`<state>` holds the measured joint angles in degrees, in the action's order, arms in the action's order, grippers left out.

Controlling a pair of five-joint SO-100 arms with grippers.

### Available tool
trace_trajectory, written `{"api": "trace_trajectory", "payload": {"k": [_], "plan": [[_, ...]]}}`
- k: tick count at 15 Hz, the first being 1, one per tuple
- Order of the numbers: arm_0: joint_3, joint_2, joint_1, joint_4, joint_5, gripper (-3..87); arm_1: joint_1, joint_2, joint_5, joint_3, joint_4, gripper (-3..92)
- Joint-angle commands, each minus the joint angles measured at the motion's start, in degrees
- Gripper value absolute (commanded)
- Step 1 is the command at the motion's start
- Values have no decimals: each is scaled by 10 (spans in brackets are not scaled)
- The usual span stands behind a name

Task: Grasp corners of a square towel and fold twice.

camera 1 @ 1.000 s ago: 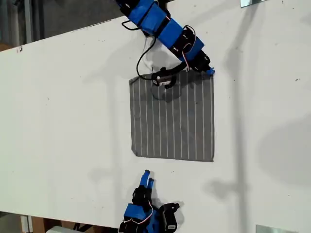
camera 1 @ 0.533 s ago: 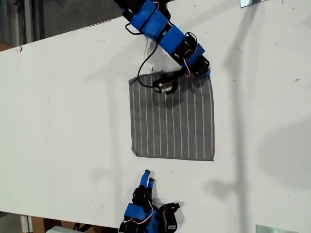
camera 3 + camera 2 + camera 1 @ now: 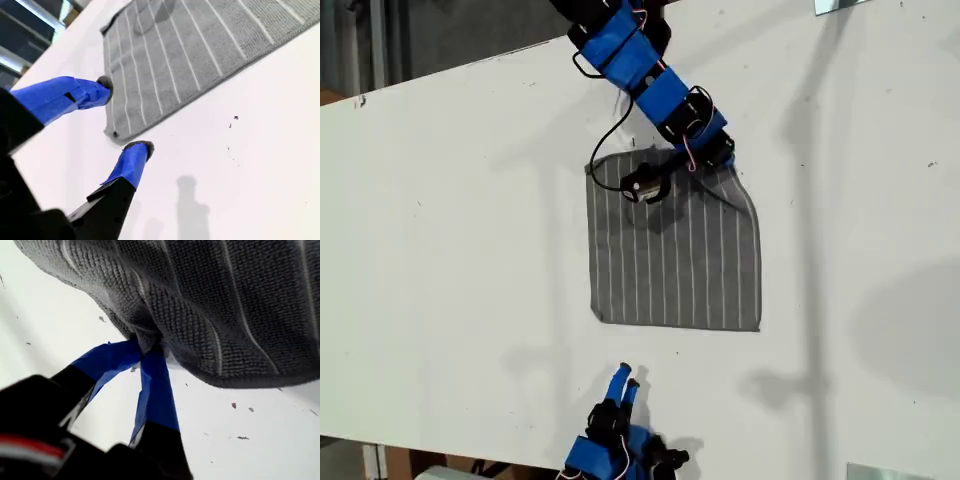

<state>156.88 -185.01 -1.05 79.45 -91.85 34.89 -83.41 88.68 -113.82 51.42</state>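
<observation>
A: What is my first gripper (image 3: 147, 347) doing?
B: That blue end effector is clenched on a pinch of the grey square towel with thin white stripes (image 3: 675, 255), at the far corner (image 3: 725, 172) toward the exterior view's right. That corner is lifted and pulled inward, so the edge there slants.
A: And the rest of the cloth?
B: It lies flat on the white counter (image 3: 450, 230), spreading from the end effector toward the near edge.
A: My second gripper (image 3: 127, 117)?
B: Released, its blue fingers (image 3: 132, 162) spread apart short of the near corner (image 3: 115, 134) at the exterior view's left. It is not touching the cloth.
</observation>
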Motion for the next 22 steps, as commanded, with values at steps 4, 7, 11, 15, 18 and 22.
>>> {"api": "trace_trajectory", "payload": {"k": [4,7,11,15,18,22], "plan": [[-114,314,98,-74,-89,211,-11,-18,-9,18,6,-1],[-210,496,185,-94,-171,211,-10,-21,-9,13,4,-1],[-400,720,229,-69,-174,217,-10,-18,-9,11,-1,-1],[-539,875,247,-81,-143,218,-20,-5,-33,38,3,-1],[-589,945,263,-105,-143,218,-33,56,-73,110,20,-1],[-680,1041,291,-112,-151,220,-40,83,-86,139,24,-1]]}}
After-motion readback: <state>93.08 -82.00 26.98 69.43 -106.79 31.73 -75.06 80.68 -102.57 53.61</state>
